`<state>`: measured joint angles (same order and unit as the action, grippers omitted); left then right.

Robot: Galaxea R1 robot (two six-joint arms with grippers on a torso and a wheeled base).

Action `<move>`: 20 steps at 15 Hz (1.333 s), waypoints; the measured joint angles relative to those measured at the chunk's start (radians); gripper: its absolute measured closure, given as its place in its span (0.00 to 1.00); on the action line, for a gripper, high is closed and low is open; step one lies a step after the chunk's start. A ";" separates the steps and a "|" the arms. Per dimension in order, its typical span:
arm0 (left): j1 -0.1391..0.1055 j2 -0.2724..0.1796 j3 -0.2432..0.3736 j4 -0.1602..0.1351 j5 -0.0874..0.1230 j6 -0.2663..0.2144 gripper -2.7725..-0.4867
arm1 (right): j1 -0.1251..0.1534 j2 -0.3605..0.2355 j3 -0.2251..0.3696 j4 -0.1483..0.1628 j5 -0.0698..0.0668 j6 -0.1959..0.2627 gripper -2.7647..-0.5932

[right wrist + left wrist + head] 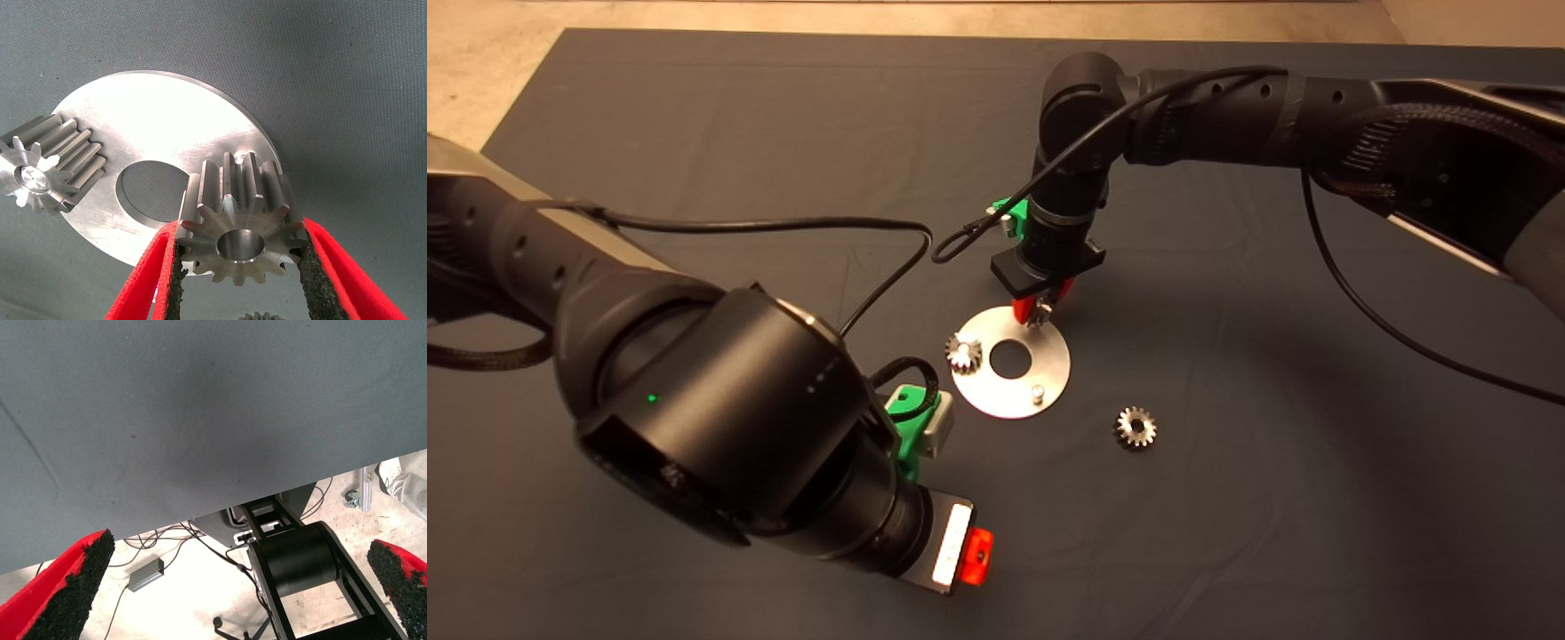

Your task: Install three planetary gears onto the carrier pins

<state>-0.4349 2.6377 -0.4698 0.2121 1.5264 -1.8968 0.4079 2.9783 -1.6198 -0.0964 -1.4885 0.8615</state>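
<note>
Dark grey mat (783, 116) covers the table, with pale floor showing past its far edge. Near the middle of the mat lies the silver plate (996, 391) with its large central hole.

Gear one (964, 353) already sits on a pin at the plate's left rim — in my right wrist view its bore is filled by the bright pin top. One bare pin (1038, 392) stands on the near-right part of the plate. The third pin is hidden under my right gripper, so I cannot say how it stands.

My right gripper (1039, 310) comes down from the far side over the plate's far rim. Its red fingers (337, 270) pinch gear two (241, 223) by the teeth, black pads on both sides, bore facing the camera and open. The gear hangs just over the plate beside the central hole; whether it touches the plate surface is hard to judge from here — it looks slightly above.

Gear three (1136, 428) lies flat on the mat, right of the plate and apart from it.

My left gripper (233, 593) waits at the near-left side of the mat, well clear of the plate, fingers spread wide and holding nothing. Its wrist view shows the mat edge, cables and floor beyond.
</note>
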 joint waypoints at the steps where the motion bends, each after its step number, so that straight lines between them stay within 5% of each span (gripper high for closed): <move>1: 0.000 0.000 0.000 0.000 0.000 0.000 0.01 | 0.000 0.000 0.000 -0.001 0.000 0.000 0.79; 6: 0.000 0.000 -0.002 0.000 0.000 0.000 0.01 | 0.000 0.000 0.002 -0.002 -0.001 -0.004 0.79; 11: 0.009 0.000 -0.004 0.000 0.000 0.000 0.01 | 0.001 0.000 0.003 -0.007 -0.033 -0.005 0.79; 20: 0.011 0.000 -0.009 0.000 0.000 0.000 0.01 | 0.001 0.000 0.003 -0.011 -0.034 -0.013 0.79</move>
<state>-0.4236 2.6381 -0.4785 0.2122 1.5265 -1.8964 0.4094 2.9783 -1.6172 -0.1077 -1.5230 0.8489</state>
